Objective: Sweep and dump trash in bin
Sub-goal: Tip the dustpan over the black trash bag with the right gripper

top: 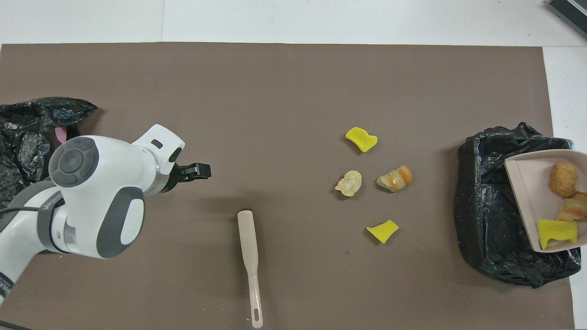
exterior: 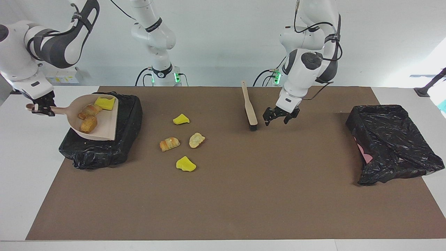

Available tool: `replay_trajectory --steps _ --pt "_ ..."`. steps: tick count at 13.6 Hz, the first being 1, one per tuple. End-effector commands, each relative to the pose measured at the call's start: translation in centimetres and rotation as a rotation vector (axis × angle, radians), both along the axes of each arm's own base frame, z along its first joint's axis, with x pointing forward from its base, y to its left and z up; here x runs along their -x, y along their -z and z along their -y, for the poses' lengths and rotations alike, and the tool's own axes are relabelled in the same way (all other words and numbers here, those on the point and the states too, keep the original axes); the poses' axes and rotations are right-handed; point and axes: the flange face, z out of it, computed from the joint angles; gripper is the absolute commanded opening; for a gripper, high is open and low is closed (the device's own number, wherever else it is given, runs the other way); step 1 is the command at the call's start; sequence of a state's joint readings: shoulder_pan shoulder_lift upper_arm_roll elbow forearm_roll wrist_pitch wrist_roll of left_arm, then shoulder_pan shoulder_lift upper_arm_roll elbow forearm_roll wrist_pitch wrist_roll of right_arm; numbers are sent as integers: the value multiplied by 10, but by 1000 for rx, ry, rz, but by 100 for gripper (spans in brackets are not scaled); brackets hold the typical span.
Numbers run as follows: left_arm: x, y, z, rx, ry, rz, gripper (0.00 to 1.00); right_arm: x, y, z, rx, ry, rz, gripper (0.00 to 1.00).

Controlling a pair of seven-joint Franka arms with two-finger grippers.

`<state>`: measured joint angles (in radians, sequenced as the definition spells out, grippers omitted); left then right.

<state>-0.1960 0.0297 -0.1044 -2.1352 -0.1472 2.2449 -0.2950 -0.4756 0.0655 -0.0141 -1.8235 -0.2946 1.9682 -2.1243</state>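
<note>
Seven scraps of trash show in all. Four lie loose on the brown mat (exterior: 244, 195): two yellow foam chunks (exterior: 181, 119) (exterior: 185, 164), one striped pastry roll (exterior: 169, 143) and one pale lump (exterior: 197, 139). Three more sit in the one dustpan (exterior: 104, 130): one yellow foam chunk (exterior: 105, 103) and two brown pastry lumps (exterior: 89, 111) (exterior: 87, 123) (so three yellow and four bread-like pieces). There is one brush (exterior: 249, 108), two black bin bags (exterior: 115, 153) (exterior: 393, 143), and two robot arms.
</note>
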Motion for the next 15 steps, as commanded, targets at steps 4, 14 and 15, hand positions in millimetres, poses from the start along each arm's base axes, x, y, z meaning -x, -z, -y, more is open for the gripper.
replay_trajectory --steps 4,14,15 --pt "-47 -78 -100 -27 144 -25 100 2 -6 -12 109 -80 -8 0" --pt "-33 -201 -126 -161 171 -90 100 -39 -12 -129 398 -158 -71 0" --pt "-29 -206 -125 -158 187 -80 100 -39 -15 -137 447 -148 -82 0"
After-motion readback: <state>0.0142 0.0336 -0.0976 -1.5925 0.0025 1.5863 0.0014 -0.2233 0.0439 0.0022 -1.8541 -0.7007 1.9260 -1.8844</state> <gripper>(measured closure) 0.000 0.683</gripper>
